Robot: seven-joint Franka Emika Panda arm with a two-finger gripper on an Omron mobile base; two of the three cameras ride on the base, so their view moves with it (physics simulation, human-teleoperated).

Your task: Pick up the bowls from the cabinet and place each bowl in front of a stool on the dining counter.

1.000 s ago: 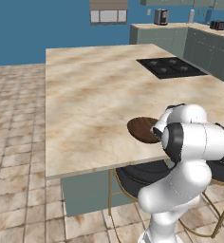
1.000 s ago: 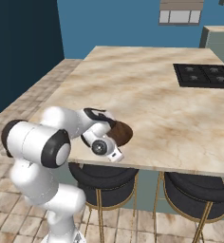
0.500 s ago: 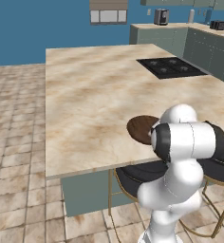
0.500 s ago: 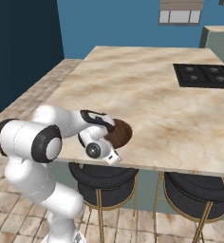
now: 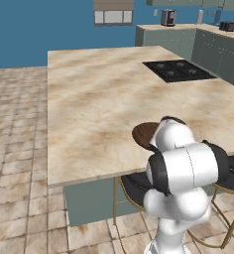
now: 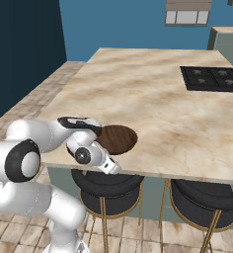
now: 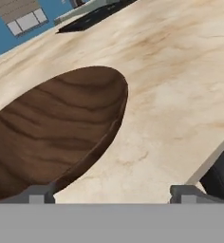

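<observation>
One dark brown wooden bowl (image 5: 145, 135) (image 6: 118, 139) (image 7: 57, 137) rests on the beige marble dining counter (image 5: 99, 99) (image 6: 153, 94) (image 7: 180, 95), close to its near edge. Directly below that edge stands a black padded stool (image 5: 133, 182) (image 6: 108, 185). My gripper (image 7: 114, 193) is open, its fingertips wide apart. The left fingertip (image 7: 38, 193) is at the bowl's near rim and the right one is over bare marble. Nothing is gripped. In the left base view my own arm hides the gripper. Cabinets are in view along the back wall.
A black cooktop (image 5: 178, 71) (image 6: 212, 79) is set into the counter's far right part. Another stool (image 5: 233, 168) (image 6: 207, 197) stands to the right of the first. A narrower worktop with small appliances (image 5: 198, 27) runs along the back wall. Tiled floor lies to the left.
The gripper has opened and let go of the bowl, which now sits on the counter. The arm's elbow has swung a little lower and nearer the cameras.
</observation>
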